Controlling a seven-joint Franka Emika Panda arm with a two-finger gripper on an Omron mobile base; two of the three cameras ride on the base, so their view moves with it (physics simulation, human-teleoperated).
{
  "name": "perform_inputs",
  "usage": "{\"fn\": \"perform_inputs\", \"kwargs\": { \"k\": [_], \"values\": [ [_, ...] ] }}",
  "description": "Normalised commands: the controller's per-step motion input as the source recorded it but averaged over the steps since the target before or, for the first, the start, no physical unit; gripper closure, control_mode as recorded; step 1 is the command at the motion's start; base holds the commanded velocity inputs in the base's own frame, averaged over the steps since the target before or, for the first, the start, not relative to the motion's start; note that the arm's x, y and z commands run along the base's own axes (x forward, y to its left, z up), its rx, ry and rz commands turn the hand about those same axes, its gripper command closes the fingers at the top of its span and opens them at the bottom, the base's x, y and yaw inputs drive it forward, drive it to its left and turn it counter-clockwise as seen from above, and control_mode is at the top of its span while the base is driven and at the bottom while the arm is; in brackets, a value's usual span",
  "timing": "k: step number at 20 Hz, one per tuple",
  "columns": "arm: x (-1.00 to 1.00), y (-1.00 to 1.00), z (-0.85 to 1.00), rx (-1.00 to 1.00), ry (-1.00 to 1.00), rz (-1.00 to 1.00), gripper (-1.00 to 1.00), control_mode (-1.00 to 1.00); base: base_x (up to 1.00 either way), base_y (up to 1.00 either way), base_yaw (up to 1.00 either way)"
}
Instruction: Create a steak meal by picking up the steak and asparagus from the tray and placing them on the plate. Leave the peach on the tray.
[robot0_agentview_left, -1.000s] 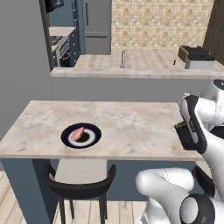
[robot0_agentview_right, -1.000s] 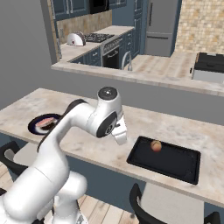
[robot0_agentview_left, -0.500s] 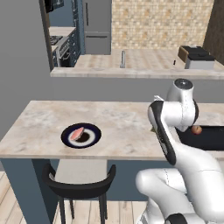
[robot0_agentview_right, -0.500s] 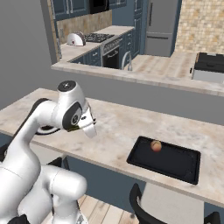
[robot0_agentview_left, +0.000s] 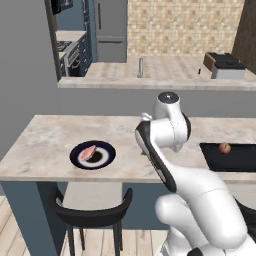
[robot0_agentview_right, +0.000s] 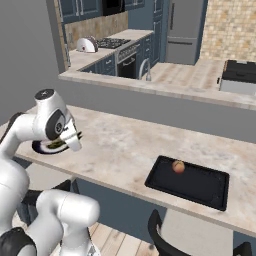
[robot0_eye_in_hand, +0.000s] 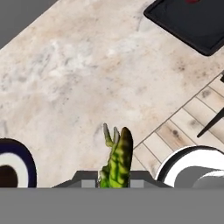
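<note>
Gripping the asparagus above the counter, tool beside the plate.

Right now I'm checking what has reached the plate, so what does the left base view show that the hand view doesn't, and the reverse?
Left base view alone: the steak lying on the plate, and the peach whole on the tray. Hand view alone: the asparagus held in the shut jaws above the counter, between tray and plate. Both show the plate, tray and marble counter.
</note>
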Motion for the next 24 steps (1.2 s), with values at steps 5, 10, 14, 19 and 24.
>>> {"fn": "perform_inputs", "kwargs": {
  "k": [5, 10, 14, 19, 24],
  "values": [
    [0.29, 0.96, 0.00, 0.00, 0.10, 0.04, 1.00, -1.00, 0.00, 0.00, 0.00],
    [0.33, 0.81, 0.00, 0.00, 0.13, 0.06, 1.00, -1.00, 0.00, 0.00, 0.00],
    [0.39, 0.65, -0.04, 0.00, 0.13, 0.08, 1.00, -1.00, 0.00, 0.00, 0.00],
    [0.32, 0.37, -0.21, 0.00, 0.05, 0.08, 1.00, -1.00, 0.00, 0.00, 0.00],
    [0.28, 0.06, -0.39, 0.00, 0.00, 0.09, 1.00, -1.00, 0.00, 0.00, 0.00]
  ]
}}
